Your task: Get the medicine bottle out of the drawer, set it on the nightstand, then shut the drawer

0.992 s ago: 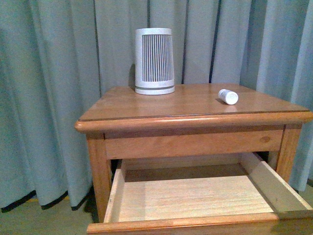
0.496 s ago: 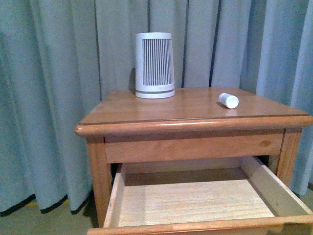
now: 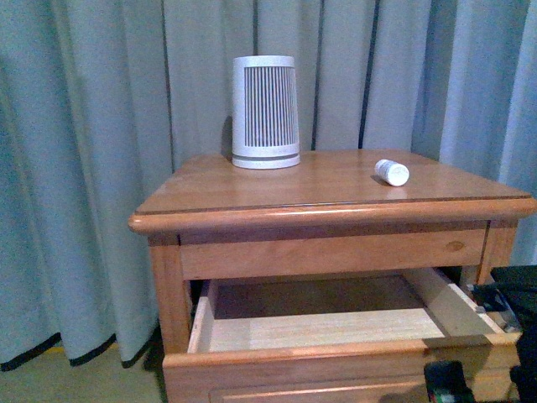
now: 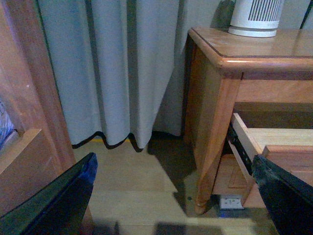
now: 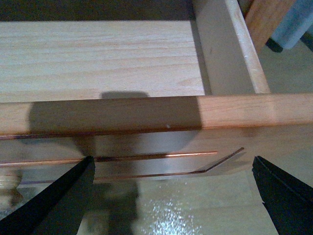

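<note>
The medicine bottle [image 3: 392, 172] lies on its side on the nightstand [image 3: 252, 189], near the top's right edge. Below the top, the drawer [image 3: 336, 348] stands partly open and its pale wood inside shows nothing in it. My right gripper [image 5: 172, 164] is open against the drawer's front panel [image 5: 146, 112], a finger on either side and pushing it in. The round knob [image 5: 7, 188] is off to one side of it. My left gripper [image 4: 173, 161] hangs open over the floor beside the nightstand's left leg [image 4: 210, 147], holding nothing.
A tall white slatted cylinder [image 3: 265, 112] stands at the back of the nightstand top. Grey-blue curtains [image 3: 84, 168] hang behind and to the left. In the left wrist view another wooden piece of furniture [image 4: 29, 122] stands close by. My right arm [image 3: 508, 311] shows at lower right.
The drawer has slid partway in, its front now nearer the nightstand. My right arm has come into the front view at lower right. The medicine bottle has stayed put.
</note>
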Controlling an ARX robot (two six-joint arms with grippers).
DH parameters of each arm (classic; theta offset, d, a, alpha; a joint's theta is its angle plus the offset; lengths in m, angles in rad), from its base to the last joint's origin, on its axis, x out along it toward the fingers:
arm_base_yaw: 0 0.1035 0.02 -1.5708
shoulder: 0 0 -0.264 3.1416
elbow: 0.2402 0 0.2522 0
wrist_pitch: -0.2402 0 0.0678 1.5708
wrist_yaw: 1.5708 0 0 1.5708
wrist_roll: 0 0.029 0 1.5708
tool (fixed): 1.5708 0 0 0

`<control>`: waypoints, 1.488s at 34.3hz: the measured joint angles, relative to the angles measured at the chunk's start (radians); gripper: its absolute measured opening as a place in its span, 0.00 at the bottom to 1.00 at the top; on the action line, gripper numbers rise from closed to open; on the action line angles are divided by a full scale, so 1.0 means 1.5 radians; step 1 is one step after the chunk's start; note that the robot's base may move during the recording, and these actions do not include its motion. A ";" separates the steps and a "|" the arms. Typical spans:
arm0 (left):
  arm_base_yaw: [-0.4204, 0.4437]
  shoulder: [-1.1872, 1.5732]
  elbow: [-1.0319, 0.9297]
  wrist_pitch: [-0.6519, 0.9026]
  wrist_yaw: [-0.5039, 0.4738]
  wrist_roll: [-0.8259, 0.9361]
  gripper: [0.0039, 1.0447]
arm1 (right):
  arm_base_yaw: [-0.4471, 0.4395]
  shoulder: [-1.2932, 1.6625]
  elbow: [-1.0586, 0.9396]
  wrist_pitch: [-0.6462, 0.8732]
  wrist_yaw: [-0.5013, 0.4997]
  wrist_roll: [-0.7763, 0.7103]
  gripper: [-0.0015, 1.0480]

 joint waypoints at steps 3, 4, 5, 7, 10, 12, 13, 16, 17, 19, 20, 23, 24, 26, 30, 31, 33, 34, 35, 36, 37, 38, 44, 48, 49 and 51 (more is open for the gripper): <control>0.000 0.000 0.000 0.000 0.000 0.000 0.94 | -0.012 0.046 0.051 0.012 -0.001 -0.015 0.93; 0.000 0.000 0.000 0.000 0.000 0.000 0.94 | -0.015 0.057 0.061 0.018 0.001 -0.020 0.93; 0.000 0.000 0.000 0.000 0.000 0.000 0.94 | -0.017 0.068 0.077 0.025 0.001 -0.021 0.93; 0.000 0.000 0.000 0.000 0.000 0.000 0.94 | -0.026 0.107 0.129 0.032 0.004 -0.040 0.93; 0.000 0.000 0.000 0.000 0.000 0.000 0.94 | -0.033 0.151 0.197 0.025 0.001 -0.056 0.93; 0.000 0.000 0.000 0.000 0.000 0.000 0.94 | -0.034 0.175 0.234 0.020 0.001 -0.063 0.93; 0.000 0.000 0.000 0.000 0.000 0.000 0.94 | -0.034 0.187 0.251 0.018 0.001 -0.071 0.93; 0.000 0.000 0.000 0.000 0.000 0.000 0.94 | -0.037 0.216 0.298 0.004 -0.004 -0.078 0.93; 0.000 0.000 0.000 0.000 0.000 0.000 0.94 | -0.038 0.224 0.311 0.001 -0.005 -0.078 0.93; 0.000 0.000 0.000 0.000 0.000 0.000 0.94 | -0.039 0.234 0.322 -0.003 -0.009 -0.084 0.93; 0.000 0.000 0.000 0.000 0.000 0.000 0.94 | -0.040 0.237 0.326 -0.005 -0.010 -0.086 0.93; 0.000 0.000 0.000 0.000 0.000 0.000 0.94 | -0.041 0.238 0.328 -0.006 -0.013 -0.089 0.93; 0.000 0.000 0.000 0.000 0.000 0.000 0.94 | -0.041 0.238 0.328 -0.006 -0.014 -0.088 0.93; 0.000 0.000 0.000 0.000 0.000 0.000 0.94 | -0.042 0.238 0.327 -0.006 -0.016 -0.088 0.93; 0.000 0.000 0.000 0.000 0.000 0.000 0.94 | -0.043 0.228 0.320 -0.009 -0.014 -0.086 0.93; 0.000 0.000 0.000 0.000 0.000 0.000 0.94 | -0.044 0.222 0.315 -0.013 -0.012 -0.083 0.93; 0.000 0.000 0.000 0.000 0.000 0.000 0.94 | -0.045 0.194 0.289 -0.020 -0.009 -0.077 0.93; 0.000 0.000 0.000 0.000 0.000 0.000 0.94 | -0.046 0.167 0.263 -0.021 0.001 -0.074 0.93; 0.000 0.000 0.000 0.000 0.000 0.000 0.94 | -0.048 0.126 0.229 -0.030 0.011 -0.067 0.93; 0.000 0.000 0.000 0.000 0.000 0.000 0.94 | -0.051 0.096 0.203 -0.034 0.019 -0.058 0.93; 0.000 0.000 0.000 0.000 0.000 0.000 0.94 | -0.053 0.066 0.177 -0.031 0.031 -0.052 0.93; 0.000 0.000 0.000 0.000 0.000 0.000 0.94 | -0.058 0.028 0.144 -0.024 0.046 -0.046 0.93; 0.000 0.000 0.000 0.000 0.000 0.000 0.94 | -0.149 -0.258 -0.058 -0.082 0.078 0.000 0.93; 0.000 0.000 0.000 0.000 0.000 0.000 0.94 | -0.188 -0.476 -0.164 -0.118 0.079 -0.006 0.93; 0.000 0.000 0.000 0.000 0.000 0.000 0.94 | -0.188 -0.525 -0.183 -0.132 0.076 -0.008 0.93; 0.000 0.000 0.000 0.000 0.000 0.000 0.94 | -0.182 -0.637 -0.220 -0.183 0.058 -0.008 0.93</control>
